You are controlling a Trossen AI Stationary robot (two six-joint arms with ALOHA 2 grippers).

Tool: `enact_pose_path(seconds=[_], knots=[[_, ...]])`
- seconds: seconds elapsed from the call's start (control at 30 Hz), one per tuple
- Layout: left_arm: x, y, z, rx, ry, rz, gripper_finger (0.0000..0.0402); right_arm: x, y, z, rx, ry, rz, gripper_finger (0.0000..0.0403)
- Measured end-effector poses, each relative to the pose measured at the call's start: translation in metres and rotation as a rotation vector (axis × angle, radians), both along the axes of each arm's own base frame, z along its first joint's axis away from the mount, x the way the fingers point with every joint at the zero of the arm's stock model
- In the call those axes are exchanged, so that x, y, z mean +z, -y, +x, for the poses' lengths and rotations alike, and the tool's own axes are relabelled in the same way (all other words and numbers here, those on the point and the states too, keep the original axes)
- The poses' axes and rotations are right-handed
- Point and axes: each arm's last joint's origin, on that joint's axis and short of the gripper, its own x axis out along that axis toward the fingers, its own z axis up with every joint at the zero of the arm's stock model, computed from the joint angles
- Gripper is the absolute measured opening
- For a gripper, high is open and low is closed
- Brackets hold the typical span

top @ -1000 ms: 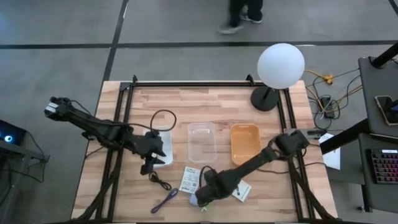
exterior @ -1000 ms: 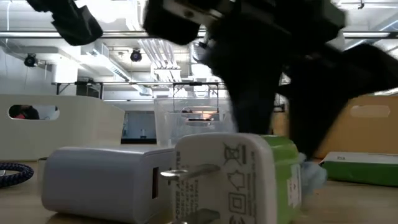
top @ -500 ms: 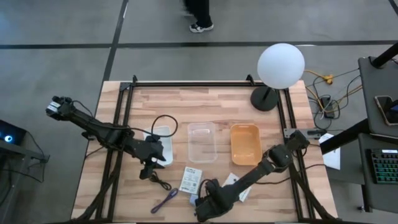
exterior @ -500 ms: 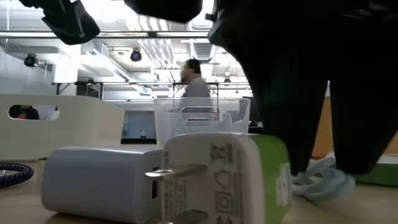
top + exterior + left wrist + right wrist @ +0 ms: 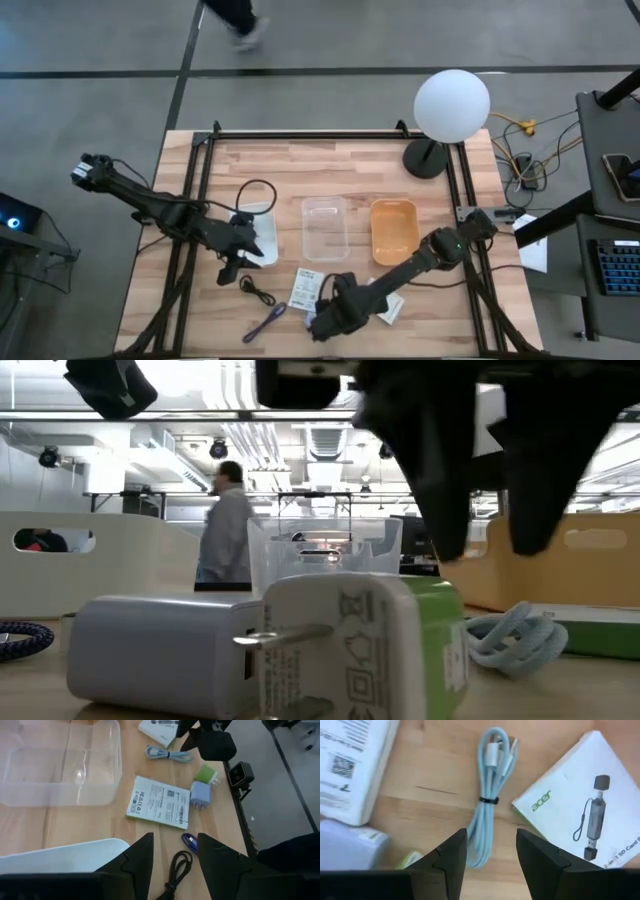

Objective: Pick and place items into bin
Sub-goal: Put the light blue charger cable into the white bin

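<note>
My right gripper (image 5: 492,840) is open and hovers above a coiled light-blue cable (image 5: 489,805) near the table's near edge; in the low view its fingers (image 5: 480,470) hang clear of the cable (image 5: 510,642). Next to it lie an "acer" packet (image 5: 580,820), a white printed packet (image 5: 160,807), a lavender charger (image 5: 160,650) and a white-and-green charger (image 5: 360,650). My left gripper (image 5: 175,842) is open, above the near end of the white tray (image 5: 258,232). A black cable (image 5: 175,870) and a purple cable (image 5: 190,841) lie on the wood in front of it.
Three trays sit in a row mid-table: white, clear (image 5: 324,228) and orange (image 5: 394,230). A globe lamp (image 5: 450,105) stands at the far right corner. Black frame rails run along the table's left and right sides. A person walks on the floor beyond the far edge.
My right gripper has risen from the light-blue cable; its fingers reached the table beside the cable half a second ago and now hang above it, while the cable stays on the wood. A person has walked leftward behind the table.
</note>
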Motion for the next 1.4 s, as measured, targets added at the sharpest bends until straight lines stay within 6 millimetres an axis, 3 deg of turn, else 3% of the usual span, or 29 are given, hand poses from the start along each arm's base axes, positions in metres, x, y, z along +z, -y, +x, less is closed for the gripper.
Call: enact_pose_path(seconds=[0.17,0.37,0.83,1.17,1.4], knots=[[0.003,-0.002,-0.003,-0.006,0.018,0.0,0.0135,-0.012,0.018,0.014,-0.048,-0.002,0.026,0.0158],[0.0,-0.004,-0.007,-0.013,-0.026,0.031,0.0135,-0.015,0.035,0.015,-0.103,-0.069,-0.009,0.0158],[-0.003,-0.005,-0.009,-0.038,-0.043,0.071,0.0135,-0.039,0.03,0.01,-0.085,-0.105,0.055,0.0154],[-0.003,-0.005,-0.009,-0.037,-0.04,0.071,0.0135,-0.048,0.037,0.013,-0.035,-0.08,0.076,0.0067],[-0.003,-0.005,-0.009,-0.034,-0.04,0.069,0.0135,-0.058,0.041,0.012,-0.018,-0.076,0.066,0.0047]])
